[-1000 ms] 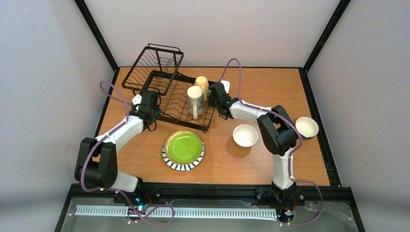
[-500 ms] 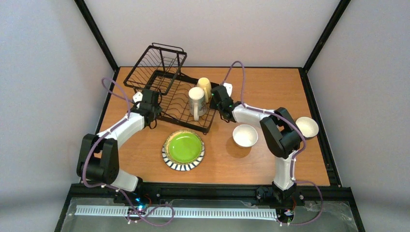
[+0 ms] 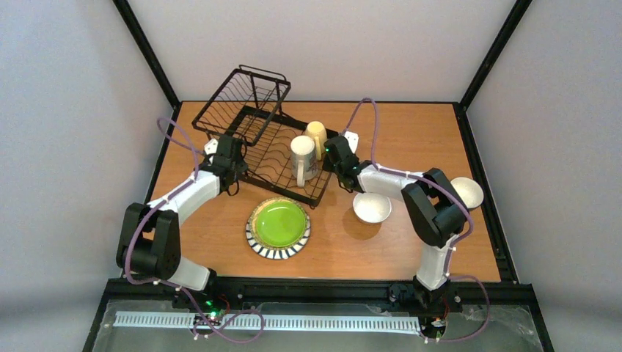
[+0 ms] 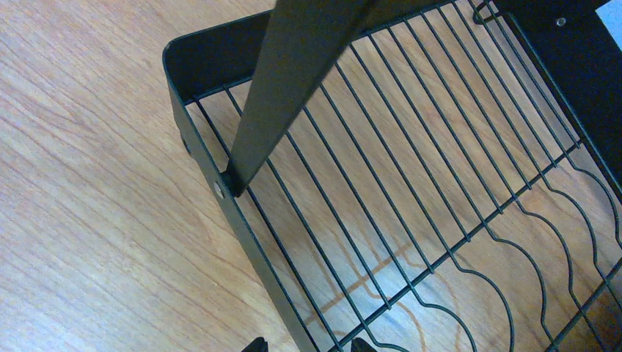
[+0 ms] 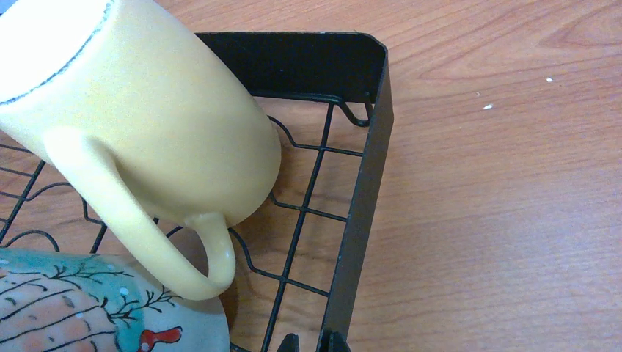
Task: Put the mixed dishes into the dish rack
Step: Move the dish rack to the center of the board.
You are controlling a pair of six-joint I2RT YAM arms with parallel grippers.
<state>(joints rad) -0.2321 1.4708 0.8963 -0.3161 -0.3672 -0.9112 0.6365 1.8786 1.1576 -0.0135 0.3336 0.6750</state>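
Nearest us, the lime-green plate w/ striped rim lies flat on the table, just in front of the dish rack. To its R we see a cream-white bowl upright on the wood, close by the R forearm. A second bowl sits nr the table's R edge, partly hidden behind that arm's elbow. Plate and both bowls are outside the rack.

Mid-table, the L gripper is at the rack's near-L rim. In its wrist view the fingertips stand apart, one each side of the rim bar, w/ gaps showing, so no clamp. The R gripper is at the rack's R rim, its fingers still apart at the flat rim strip.

Further back, two mugs sit in the rack on the slotted base at its R end. The teal-patterned mug is nearer. Just behind it the cream mug leans over, handle toward the R gripper.

Farthest off, the raised basket tier sits at the rack's far-L end.
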